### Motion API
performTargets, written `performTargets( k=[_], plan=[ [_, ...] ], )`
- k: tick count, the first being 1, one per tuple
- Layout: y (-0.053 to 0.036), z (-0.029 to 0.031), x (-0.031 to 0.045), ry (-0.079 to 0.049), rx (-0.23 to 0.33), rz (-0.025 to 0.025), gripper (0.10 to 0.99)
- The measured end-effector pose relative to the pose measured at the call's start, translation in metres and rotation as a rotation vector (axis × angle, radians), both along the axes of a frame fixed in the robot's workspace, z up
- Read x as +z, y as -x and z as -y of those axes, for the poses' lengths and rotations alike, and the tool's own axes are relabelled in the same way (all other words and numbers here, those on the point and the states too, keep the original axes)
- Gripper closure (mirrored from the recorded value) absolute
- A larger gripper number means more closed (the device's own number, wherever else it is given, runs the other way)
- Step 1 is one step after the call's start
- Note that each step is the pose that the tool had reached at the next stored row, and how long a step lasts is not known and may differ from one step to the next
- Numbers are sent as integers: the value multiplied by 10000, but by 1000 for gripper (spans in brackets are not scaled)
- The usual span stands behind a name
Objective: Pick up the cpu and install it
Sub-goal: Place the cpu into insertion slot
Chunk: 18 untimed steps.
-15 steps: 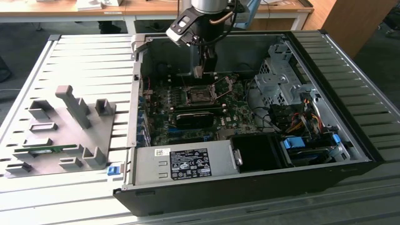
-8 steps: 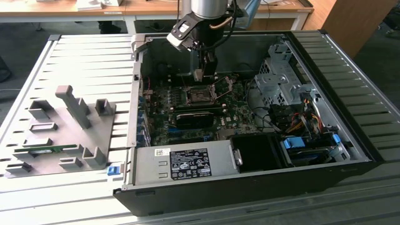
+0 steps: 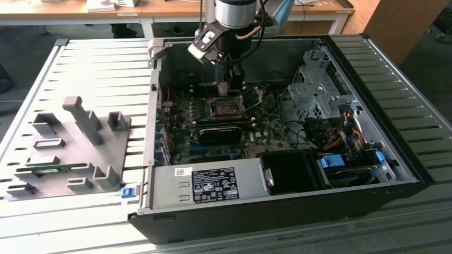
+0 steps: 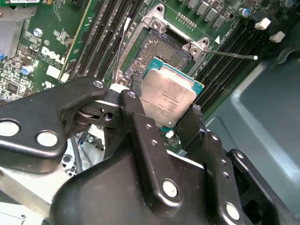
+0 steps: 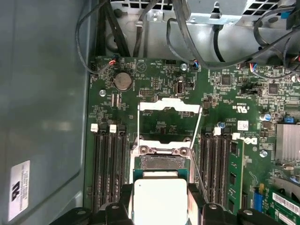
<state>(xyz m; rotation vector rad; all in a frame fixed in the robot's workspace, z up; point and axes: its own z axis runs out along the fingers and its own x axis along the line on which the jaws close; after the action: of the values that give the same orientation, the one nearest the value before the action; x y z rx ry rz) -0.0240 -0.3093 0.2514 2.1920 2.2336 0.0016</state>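
Observation:
The cpu (image 4: 168, 96) is a flat square chip with a silvery top and a thin teal rim, and my gripper (image 4: 164, 115) is shut on it, black fingers (image 4: 136, 117) pressing two opposite edges. It hangs tilted just above the open socket (image 4: 161, 51) on the green motherboard. In the first wrist view the cpu (image 5: 161, 199) sits between the fingertips (image 5: 126, 197), right beside the bare socket (image 5: 161, 164), with the load plate (image 5: 169, 105) flipped open beyond it. In the exterior view my gripper (image 3: 229, 89) reaches down into the open computer case over the socket (image 3: 224, 108).
Memory slots (image 5: 108, 173) flank the socket on both sides, and a thin retention lever (image 4: 234, 55) sticks out near it. Inside the case are a drive cage (image 3: 318, 90), cables (image 3: 332, 132), a black shroud (image 3: 293, 172) and a power supply (image 3: 211, 185). A grey fixture plate (image 3: 67, 153) lies outside, on the exterior view's left.

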Motion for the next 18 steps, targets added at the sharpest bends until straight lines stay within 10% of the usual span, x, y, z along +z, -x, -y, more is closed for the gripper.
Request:
performTargets(
  k=[18],
  plan=[
    [19, 0, -279, 66, -273, 0, 545]
  ],
)
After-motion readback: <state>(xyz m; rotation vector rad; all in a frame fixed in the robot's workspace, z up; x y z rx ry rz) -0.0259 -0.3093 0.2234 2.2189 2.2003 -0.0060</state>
